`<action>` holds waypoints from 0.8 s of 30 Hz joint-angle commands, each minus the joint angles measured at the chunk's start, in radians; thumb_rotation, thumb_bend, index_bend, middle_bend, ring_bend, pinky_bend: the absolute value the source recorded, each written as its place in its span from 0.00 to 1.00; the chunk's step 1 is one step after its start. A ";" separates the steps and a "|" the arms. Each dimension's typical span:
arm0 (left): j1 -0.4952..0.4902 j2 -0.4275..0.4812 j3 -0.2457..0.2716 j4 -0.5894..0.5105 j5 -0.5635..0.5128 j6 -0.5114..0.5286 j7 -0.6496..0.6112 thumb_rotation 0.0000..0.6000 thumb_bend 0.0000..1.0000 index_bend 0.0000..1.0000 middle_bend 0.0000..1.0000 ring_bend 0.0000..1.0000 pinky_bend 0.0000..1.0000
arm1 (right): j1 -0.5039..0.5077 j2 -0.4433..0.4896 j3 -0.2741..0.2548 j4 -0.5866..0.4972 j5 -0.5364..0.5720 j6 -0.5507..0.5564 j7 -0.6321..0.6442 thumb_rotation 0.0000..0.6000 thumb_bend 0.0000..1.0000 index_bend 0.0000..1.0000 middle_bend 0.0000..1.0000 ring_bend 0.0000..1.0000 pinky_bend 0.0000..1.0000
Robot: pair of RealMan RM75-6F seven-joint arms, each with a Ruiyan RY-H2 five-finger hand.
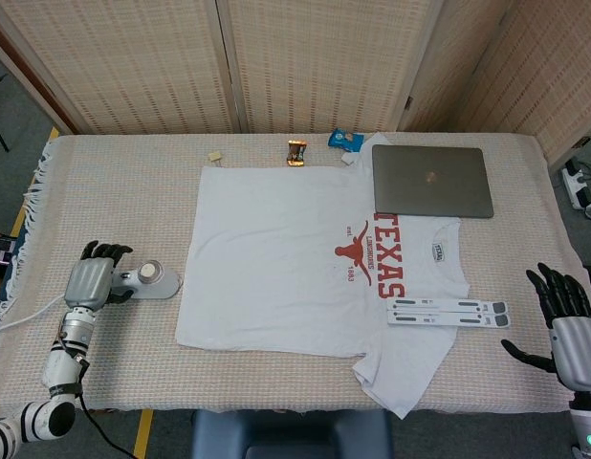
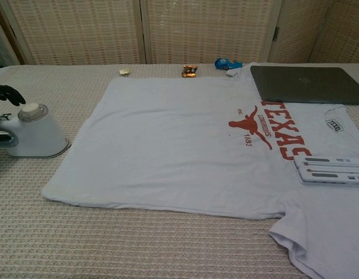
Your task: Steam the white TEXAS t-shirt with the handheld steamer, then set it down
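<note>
The white TEXAS t-shirt (image 1: 276, 258) (image 2: 168, 139) lies flat across the middle of the table, its red print toward the right. The white handheld steamer (image 1: 152, 279) (image 2: 35, 132) lies on the cloth just left of the shirt, its cord trailing off to the left. My left hand (image 1: 90, 282) is over the steamer's handle, with fingers (image 2: 8, 93) raised above it and the thumb beside it, not closed around it. At the front right corner of the table, my right hand (image 1: 568, 330) has its fingers spread and holds nothing; the chest view does not show it.
A grey closed laptop (image 1: 431, 180) (image 2: 307, 84) covers the shirt's far right part. A white folded stand (image 1: 448, 313) (image 2: 333, 170) lies on the shirt near its collar. An orange wrapper (image 1: 296, 152), a blue packet (image 1: 345, 141) and a small beige piece (image 1: 215, 155) lie behind the shirt.
</note>
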State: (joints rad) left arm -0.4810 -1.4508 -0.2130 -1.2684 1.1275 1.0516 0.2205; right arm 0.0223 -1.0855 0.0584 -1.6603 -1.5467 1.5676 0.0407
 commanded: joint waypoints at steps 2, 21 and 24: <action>-0.020 -0.040 -0.021 0.069 -0.028 -0.010 -0.020 1.00 0.25 0.33 0.34 0.25 0.16 | 0.000 -0.001 0.001 0.000 0.004 -0.003 -0.001 0.93 0.00 0.00 0.00 0.00 0.00; -0.103 -0.207 0.020 0.440 0.085 -0.067 -0.164 1.00 0.31 0.63 0.68 0.56 0.32 | -0.004 -0.008 0.005 0.001 0.022 -0.008 -0.002 0.94 0.00 0.00 0.00 0.00 0.00; -0.113 -0.221 0.031 0.482 0.101 -0.089 -0.189 1.00 0.33 0.72 0.78 0.66 0.47 | -0.009 -0.008 0.003 0.001 0.026 -0.006 0.000 0.93 0.00 0.00 0.00 0.00 0.00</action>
State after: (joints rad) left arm -0.5839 -1.6579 -0.1906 -0.8092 1.2161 0.9783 0.0495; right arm 0.0137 -1.0936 0.0618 -1.6591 -1.5210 1.5615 0.0408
